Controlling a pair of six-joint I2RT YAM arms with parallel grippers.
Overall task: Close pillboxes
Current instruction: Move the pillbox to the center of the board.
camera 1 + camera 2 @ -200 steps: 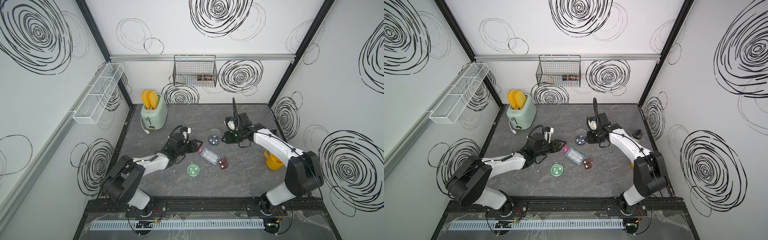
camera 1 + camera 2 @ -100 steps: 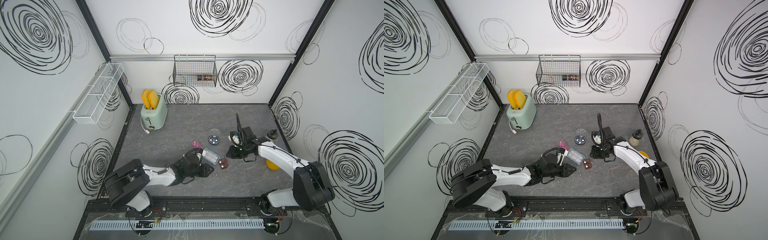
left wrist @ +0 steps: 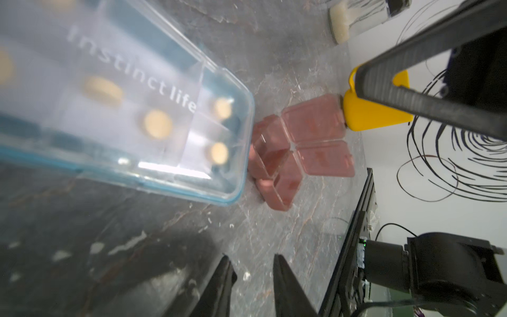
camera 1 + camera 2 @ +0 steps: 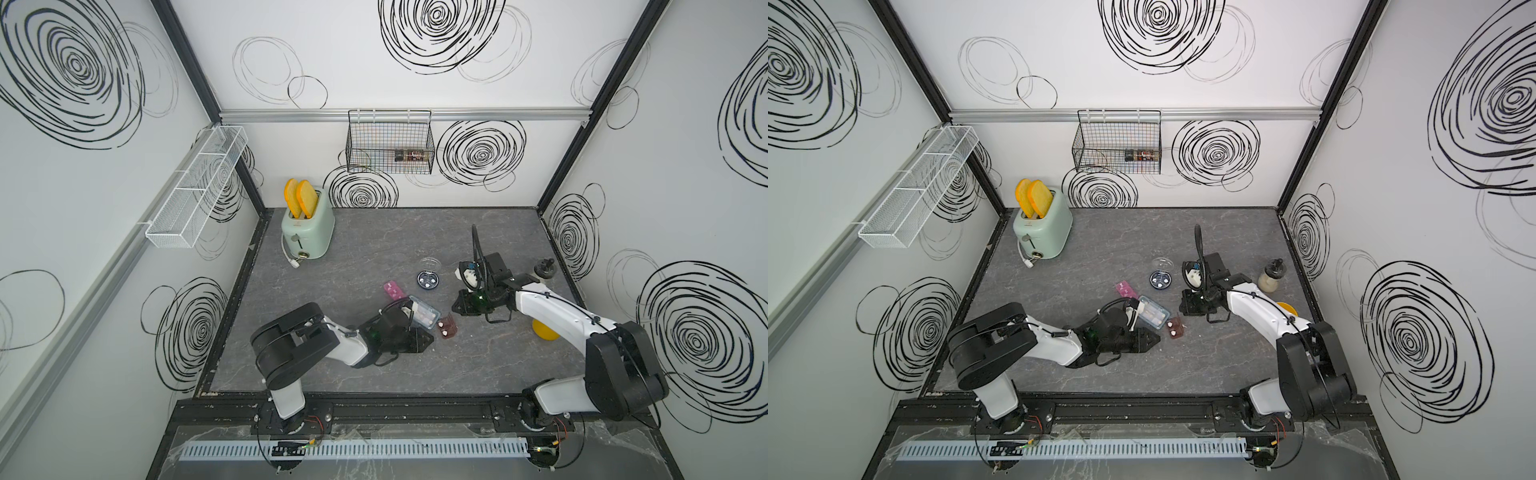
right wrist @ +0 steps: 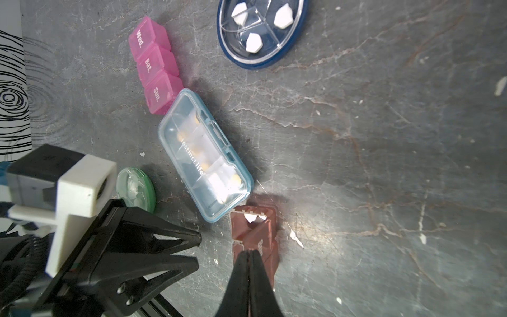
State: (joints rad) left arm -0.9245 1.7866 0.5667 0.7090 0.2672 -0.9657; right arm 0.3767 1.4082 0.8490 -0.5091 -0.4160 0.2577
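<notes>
The pillboxes lie mid-table. The pink one (image 4: 395,290) and the blue-grey one (image 4: 424,313) show lids down in the right wrist view, pink (image 5: 155,71) and blue-grey (image 5: 203,156). The dark round one (image 4: 428,280) lies open with white pills, its clear lid (image 4: 430,263) beside it. The small brown one (image 4: 448,328) has lids folded out (image 3: 315,120). The green round one (image 5: 135,189) is hidden under my left arm in both top views. My left gripper (image 3: 252,263) is open, low, with only table between its tips. My right gripper (image 5: 249,254) is shut, empty, tips over the brown box.
A yellow mug (image 4: 544,330) stands behind my right forearm, and a small bottle (image 4: 544,268) near the right wall. A mint-green toaster (image 4: 307,228) with toast occupies the back left corner. A wire basket (image 4: 390,143) hangs on the back wall.
My right gripper left the dark round box, came forward over the brown box and shut. My left gripper swung from the pink box down past the green one and its jaws narrowed.
</notes>
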